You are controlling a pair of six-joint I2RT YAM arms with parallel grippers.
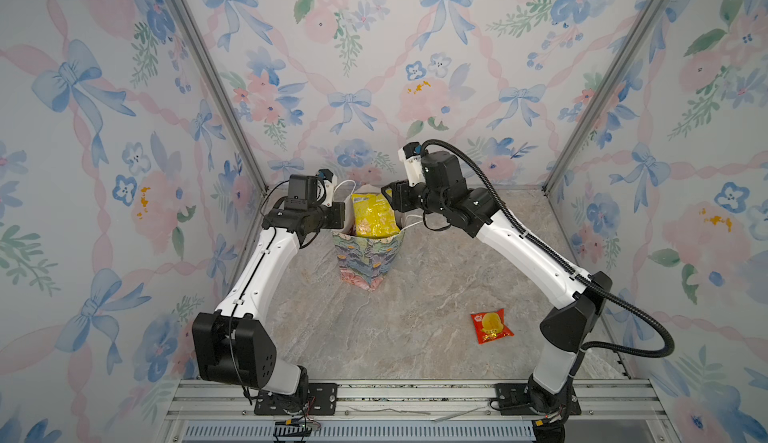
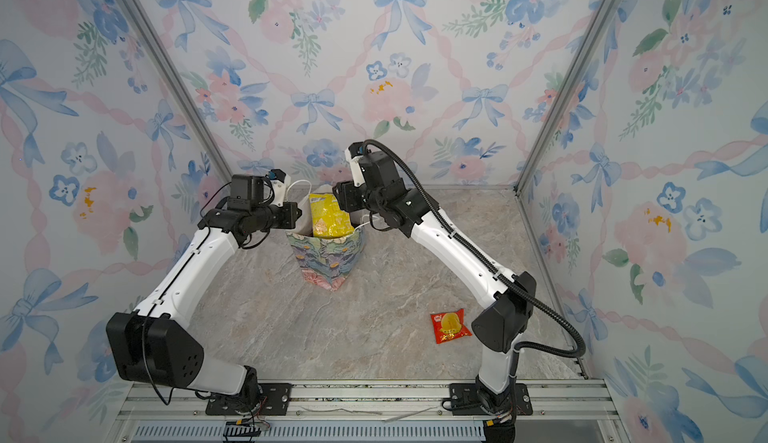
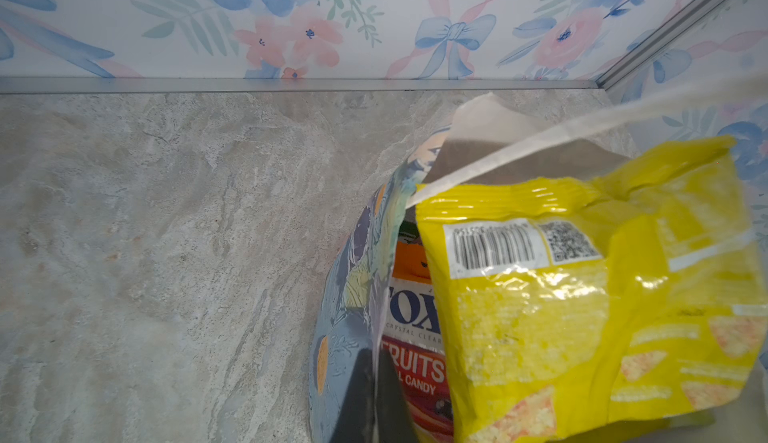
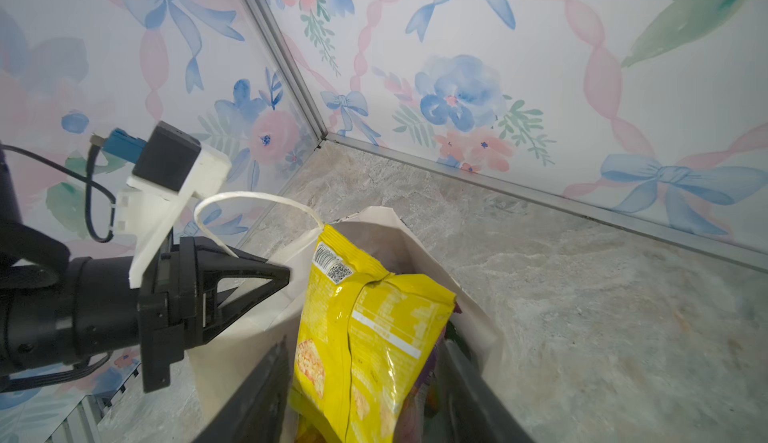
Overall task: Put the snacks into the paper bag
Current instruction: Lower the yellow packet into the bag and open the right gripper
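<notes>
The floral paper bag (image 1: 368, 262) (image 2: 328, 260) stands upright at the back middle of the table. A yellow snack packet (image 1: 374, 216) (image 2: 330, 216) (image 4: 374, 316) pokes out of its top. An orange FOX'S candy packet (image 3: 415, 337) lies inside next to it. My left gripper (image 1: 341, 215) (image 3: 376, 399) is shut on the bag's left wall, one finger inside and one outside. My right gripper (image 1: 388, 195) (image 4: 365, 399) hangs open over the bag's mouth, its fingers either side of the yellow packet with gaps showing. A red-yellow packet (image 1: 491, 326) (image 2: 451, 326) lies flat on the table at the front right.
Flowered walls close in the table on three sides, and the back wall (image 3: 374, 25) is near the bag. A metal rail (image 1: 415, 395) carrying both arm bases runs along the front. The bag's white cord handle (image 4: 249, 197) loops up beside my left gripper.
</notes>
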